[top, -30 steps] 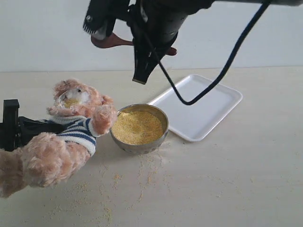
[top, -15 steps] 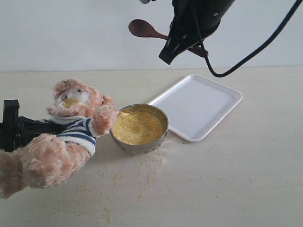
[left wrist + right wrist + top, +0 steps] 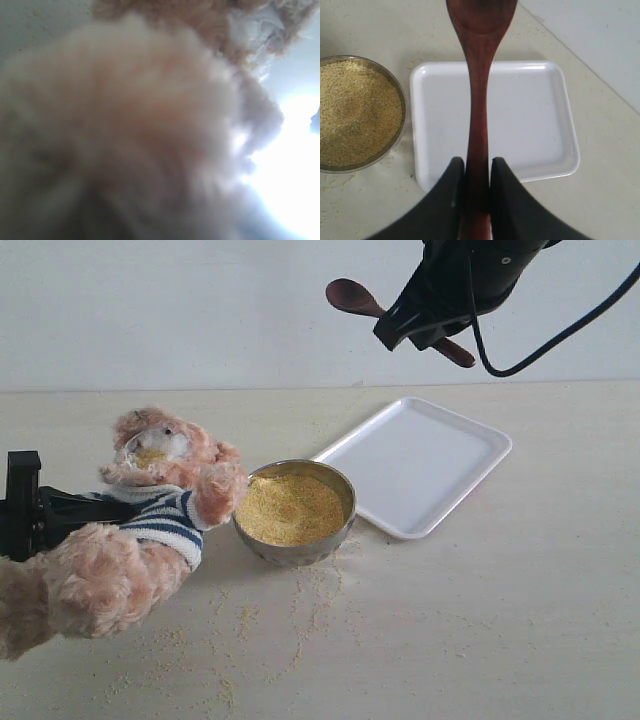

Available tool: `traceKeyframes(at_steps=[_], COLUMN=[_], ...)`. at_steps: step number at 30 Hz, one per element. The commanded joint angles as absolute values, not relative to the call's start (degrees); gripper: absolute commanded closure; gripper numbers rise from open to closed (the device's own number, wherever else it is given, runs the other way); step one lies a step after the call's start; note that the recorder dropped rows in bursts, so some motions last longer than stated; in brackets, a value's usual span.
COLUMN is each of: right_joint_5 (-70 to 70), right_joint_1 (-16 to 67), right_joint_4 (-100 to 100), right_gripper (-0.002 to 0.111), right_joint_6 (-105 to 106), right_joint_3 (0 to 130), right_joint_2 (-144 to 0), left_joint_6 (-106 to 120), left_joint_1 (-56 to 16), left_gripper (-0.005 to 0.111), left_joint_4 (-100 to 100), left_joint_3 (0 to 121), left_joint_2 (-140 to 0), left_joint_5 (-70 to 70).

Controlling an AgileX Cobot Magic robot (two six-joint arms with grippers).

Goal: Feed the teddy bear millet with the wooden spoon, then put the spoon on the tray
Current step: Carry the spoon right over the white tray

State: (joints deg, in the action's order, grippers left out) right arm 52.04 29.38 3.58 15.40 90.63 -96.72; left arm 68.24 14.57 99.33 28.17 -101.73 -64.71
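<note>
Right arm up high, wooden spoon point(image 3: 353, 297) clamped, over the tray point(image 3: 420, 465).
Right gripper point(image 3: 408, 332) hangs in the air with both fingers point(image 3: 451, 186) pinched on the spoon handle, which sits roughly level. From the wrist camera the spoon lines up over the white tray. Millet point(image 3: 289, 508) fills the steel bowl point(image 3: 300, 552) just beside the tray, with loose grains on the table point(image 3: 520, 620). The teddy bear point(image 3: 150, 510) is held in the left gripper point(image 3: 68, 508). Its jaws are closed on the bear.
</note>
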Motion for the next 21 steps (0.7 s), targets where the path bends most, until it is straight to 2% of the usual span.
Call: traceKeyframes(at_steps=[1,9,21], right_joint_5=[52.1,52.2,53.1], right_joint_1=[29.0,28.4,22.8], right_joint_4=[3.2,3.6,3.2], right_gripper=[0.109,0.109,0.109], right_joint_6=[15.5,14.9,14.4], right_joint_3=[90.9,90.9,90.7], right_joint_2=[-95.9,-96.7,-100.8], left_joint_6=[69.0,69.0,69.0], left_joint_1=[14.6,14.6,14.6], left_gripper=[0.102,0.102,0.102], left_joint_4=[99.9,99.9,99.9], left_joint_3=[28.7,28.7,28.7], left_joint_2=[-101.8,-101.8,-101.8], left_joint_5=[-66.0,-66.0,-65.8])
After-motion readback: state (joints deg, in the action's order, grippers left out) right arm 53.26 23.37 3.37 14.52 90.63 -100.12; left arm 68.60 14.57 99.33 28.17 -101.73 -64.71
